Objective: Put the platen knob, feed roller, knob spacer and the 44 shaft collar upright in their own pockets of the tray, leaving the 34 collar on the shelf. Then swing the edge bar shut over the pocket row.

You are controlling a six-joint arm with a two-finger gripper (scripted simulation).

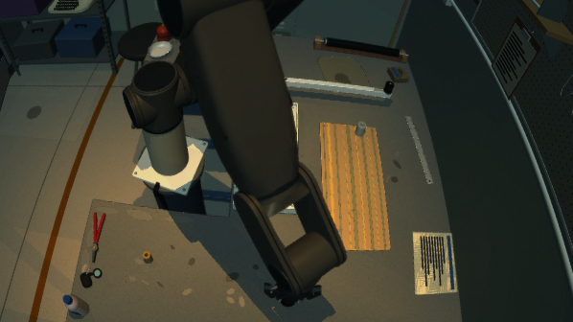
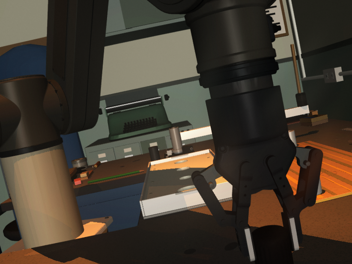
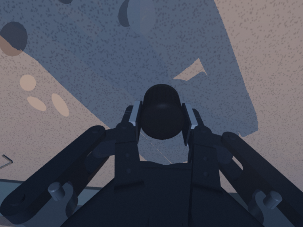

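Observation:
The white tray (image 2: pixel 181 182) is mostly hidden behind my arm in the side camera; its round pockets show as a row. A black ribbed platen knob (image 3: pixel 162 112) (image 2: pixel 271 244) stands upright on the near bench, and my gripper (image 3: pixel 162 119) (image 2: pixel 270 241) has closed around it at bench level. A grey cylinder (image 1: pixel 360 128) stands on the striped orange mat (image 1: pixel 353 184). A small black cylinder (image 1: pixel 388 87) stands at the end of the long white bar (image 1: pixel 335 87). A small orange ring (image 1: pixel 147 257) lies on the near left of the bench.
The bench's near edge lies just below my gripper. Red pliers (image 1: pixel 97 230), a magnifier (image 1: pixel 91 276) and a bottle (image 1: pixel 75 305) lie at the near left. A steel ruler (image 1: pixel 418 149) and a printed sheet (image 1: pixel 434 262) lie right of the mat.

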